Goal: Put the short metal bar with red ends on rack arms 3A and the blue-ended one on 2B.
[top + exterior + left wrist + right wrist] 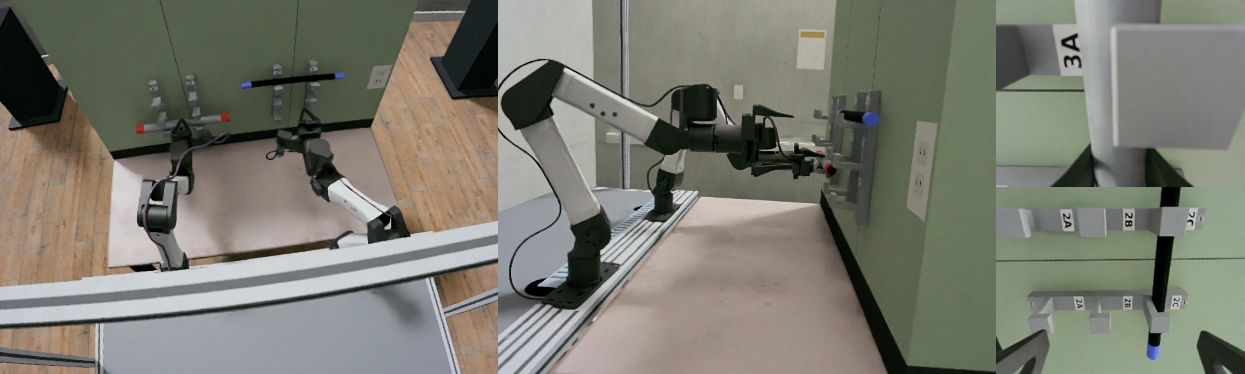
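The grey bar with red ends lies level across the lower left rack. In the left wrist view it passes behind the upturned tip of one rack arm, with the label 3A just above that arm. My left gripper is shut on this bar near its middle. The black bar with blue ends rests on the top pair of the other rack, labelled 2C. The 2B arms are bare. My right gripper is open and empty, facing that rack.
The racks are fixed to a green wall above a pale table top. The 2A arms are bare, below 2B. A wall socket is beside the 2-rack. My two forearms reach towards separate racks.
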`<action>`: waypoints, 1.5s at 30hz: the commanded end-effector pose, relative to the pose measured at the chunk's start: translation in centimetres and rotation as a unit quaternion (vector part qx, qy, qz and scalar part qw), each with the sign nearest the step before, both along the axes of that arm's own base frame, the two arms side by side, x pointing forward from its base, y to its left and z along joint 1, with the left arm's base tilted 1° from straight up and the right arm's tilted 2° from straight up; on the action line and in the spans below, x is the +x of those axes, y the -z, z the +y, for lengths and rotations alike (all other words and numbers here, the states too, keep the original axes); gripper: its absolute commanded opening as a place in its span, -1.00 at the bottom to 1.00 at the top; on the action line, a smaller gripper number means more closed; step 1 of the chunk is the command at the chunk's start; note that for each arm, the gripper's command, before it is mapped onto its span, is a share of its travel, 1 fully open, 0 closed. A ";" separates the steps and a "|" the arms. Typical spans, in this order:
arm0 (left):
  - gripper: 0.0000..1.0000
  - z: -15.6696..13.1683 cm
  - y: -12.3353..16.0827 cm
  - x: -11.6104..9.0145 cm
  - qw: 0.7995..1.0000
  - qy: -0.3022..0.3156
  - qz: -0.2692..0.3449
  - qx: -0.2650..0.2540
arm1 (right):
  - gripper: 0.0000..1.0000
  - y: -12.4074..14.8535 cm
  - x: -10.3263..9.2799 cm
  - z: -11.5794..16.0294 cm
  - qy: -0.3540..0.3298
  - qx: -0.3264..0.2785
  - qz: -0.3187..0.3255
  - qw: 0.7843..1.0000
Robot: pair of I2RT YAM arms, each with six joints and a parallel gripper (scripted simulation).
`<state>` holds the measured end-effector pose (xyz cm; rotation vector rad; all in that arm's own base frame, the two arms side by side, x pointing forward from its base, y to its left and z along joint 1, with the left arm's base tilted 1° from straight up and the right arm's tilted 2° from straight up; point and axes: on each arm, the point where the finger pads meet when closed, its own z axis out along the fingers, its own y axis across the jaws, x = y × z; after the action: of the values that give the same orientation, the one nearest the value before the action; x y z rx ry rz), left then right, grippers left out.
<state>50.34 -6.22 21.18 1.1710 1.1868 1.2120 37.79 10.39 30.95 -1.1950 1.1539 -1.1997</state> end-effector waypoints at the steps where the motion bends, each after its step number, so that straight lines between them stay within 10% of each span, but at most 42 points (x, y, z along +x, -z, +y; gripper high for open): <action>1: -1.00 0.4 1.8 0.3 1.000 -0.004 0.018 0.002 | 1.00 1.1 -0.1 0.2 -0.001 -0.006 0.008 1.000; 11: -1.00 0.4 1.8 0.3 1.000 -0.004 0.018 0.002 | 1.00 1.1 -0.1 0.2 -0.001 -0.006 0.008 1.000; 45: 0.33 0.4 1.8 0.3 1.000 -0.004 0.018 0.002 | 1.00 1.1 -0.1 0.2 -0.001 -0.006 0.008 1.000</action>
<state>50.45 -6.22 20.63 1.1784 1.1927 1.2094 37.79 10.39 30.95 -1.1950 1.1539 -1.1997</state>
